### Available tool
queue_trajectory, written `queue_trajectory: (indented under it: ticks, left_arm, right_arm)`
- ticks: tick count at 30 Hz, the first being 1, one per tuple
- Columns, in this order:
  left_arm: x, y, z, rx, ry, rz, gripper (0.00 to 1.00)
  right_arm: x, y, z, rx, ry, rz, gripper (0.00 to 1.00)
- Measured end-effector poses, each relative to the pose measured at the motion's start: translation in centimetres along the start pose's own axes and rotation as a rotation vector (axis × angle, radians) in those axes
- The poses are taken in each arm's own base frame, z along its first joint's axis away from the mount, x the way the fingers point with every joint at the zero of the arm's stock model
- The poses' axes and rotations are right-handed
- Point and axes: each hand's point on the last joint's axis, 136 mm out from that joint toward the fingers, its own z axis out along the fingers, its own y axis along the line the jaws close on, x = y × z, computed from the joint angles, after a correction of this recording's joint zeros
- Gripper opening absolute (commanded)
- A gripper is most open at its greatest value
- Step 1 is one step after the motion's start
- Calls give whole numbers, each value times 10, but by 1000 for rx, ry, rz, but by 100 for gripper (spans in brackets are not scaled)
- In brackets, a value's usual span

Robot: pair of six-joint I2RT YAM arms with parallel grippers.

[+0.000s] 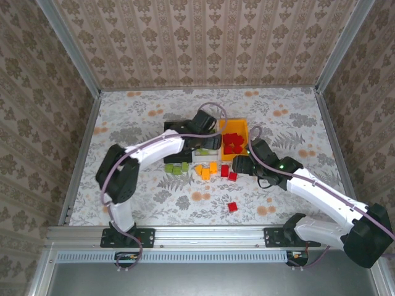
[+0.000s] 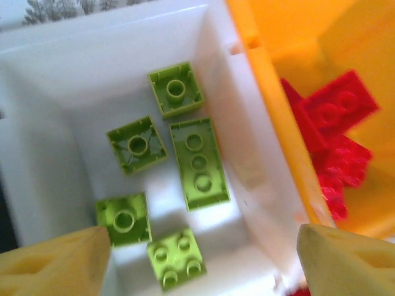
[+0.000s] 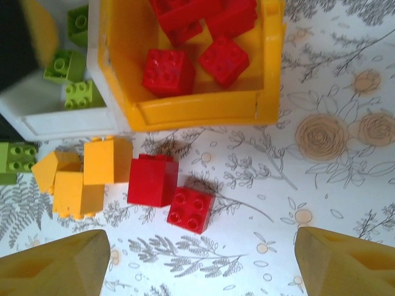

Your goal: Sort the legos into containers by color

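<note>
The orange bin (image 3: pixel 197 114), white bin (image 3: pixel 55 120) and loose legos (image 3: pixel 152 179) are being borne by the floral table (image 3: pixel 333 203).

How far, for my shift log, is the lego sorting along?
Done: five green legos lie in the white bin, and red legos lie in the orange bin. In hand: nothing; the left gripper is open over the white bin, the right gripper open above two red blocks on the table. Left: those two, the orange-yellow blocks beside them, loose green blocks and a lone red block nearer the arms.
</note>
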Motion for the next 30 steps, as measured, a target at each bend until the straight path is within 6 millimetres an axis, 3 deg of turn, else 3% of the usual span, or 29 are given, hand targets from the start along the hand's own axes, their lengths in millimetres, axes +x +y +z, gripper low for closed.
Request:
queue_trajectory:
  ticks: [6, 9, 14, 18, 24, 30]
  left_arm:
    - [-6, -21, -81, 104, -146, 13, 100]
    - [8, -21, -100, 120, -169, 22, 100]
    - [44, 11, -104, 48, -148, -9, 100]
    - [63, 35, -109, 0, -145, -47, 100]
    - [70, 59, -115, -46, -157, -108, 100]
    - [82, 68, -110, -71, -129, -128, 100]
  right_arm:
    - [36, 13, 5, -60, 141, -62, 80]
    - [68, 24, 6, -79, 239, -158, 80]
    - [125, 38, 6, -76, 394, -333, 78]
    - [156, 37, 13, -38, 477, -427, 74]
    - [179, 26, 28, 49, 548, -485, 61]
    - [180, 20, 36, 94, 550, -495, 45]
